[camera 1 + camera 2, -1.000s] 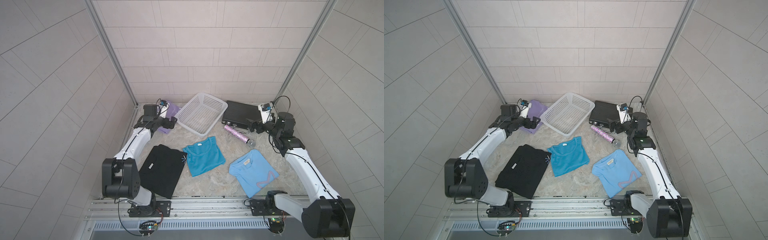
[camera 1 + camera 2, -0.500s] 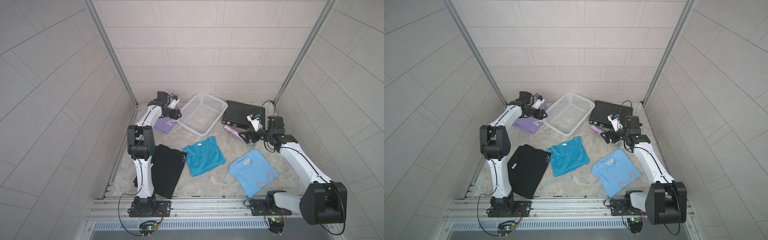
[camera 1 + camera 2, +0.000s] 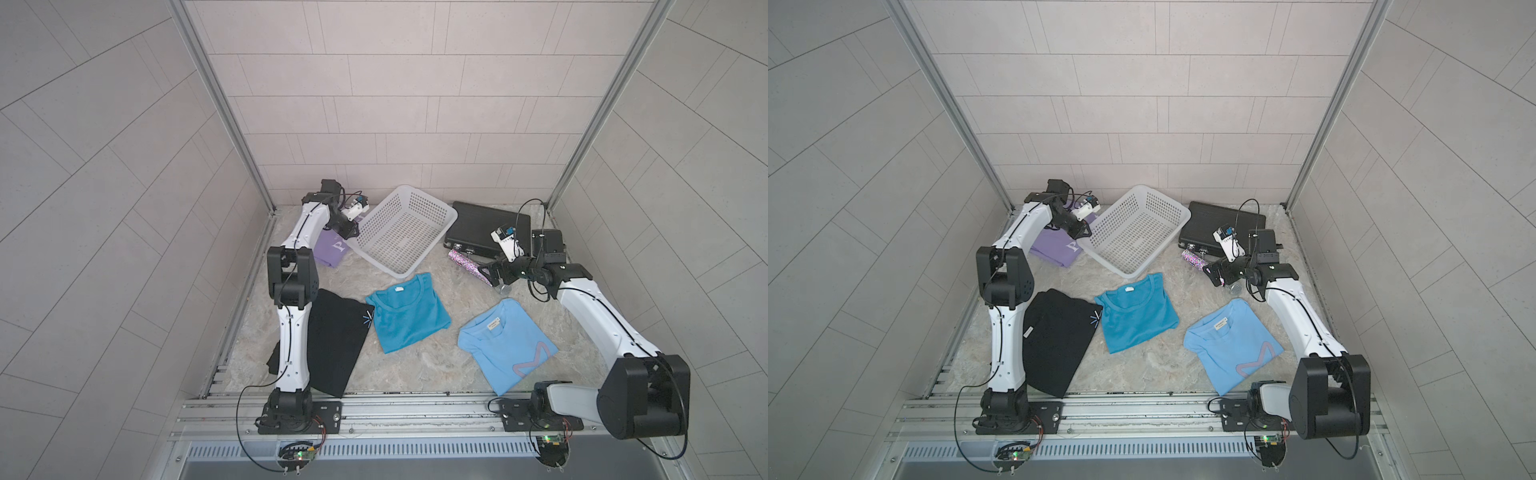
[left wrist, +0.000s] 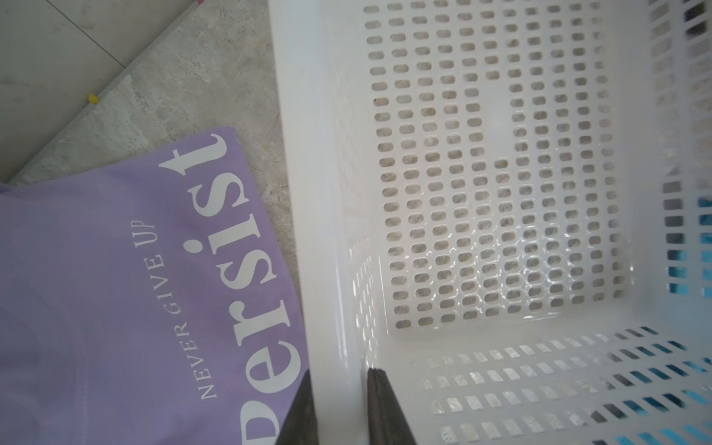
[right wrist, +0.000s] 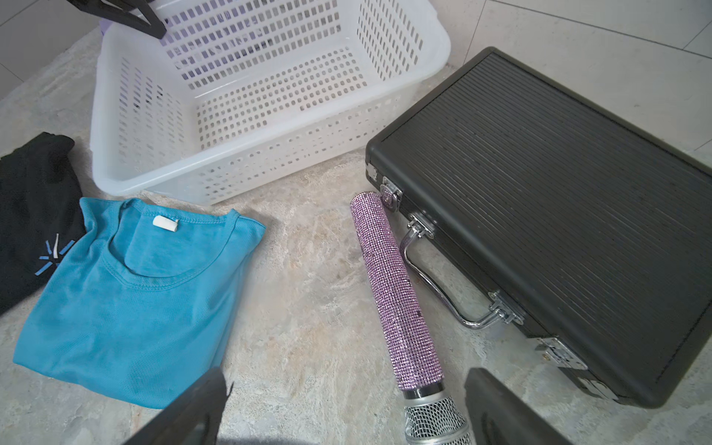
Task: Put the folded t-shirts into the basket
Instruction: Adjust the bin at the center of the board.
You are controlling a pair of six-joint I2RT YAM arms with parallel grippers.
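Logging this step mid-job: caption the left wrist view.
Left gripper grips the white basket by its rim; the lilac Persist t-shirt lies flat beside it.

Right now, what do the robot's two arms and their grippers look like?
The left arm and right arm have white shells, boxy black joints and thin black cables along them. The left gripper and right gripper have dark, flat, tapered fingers.
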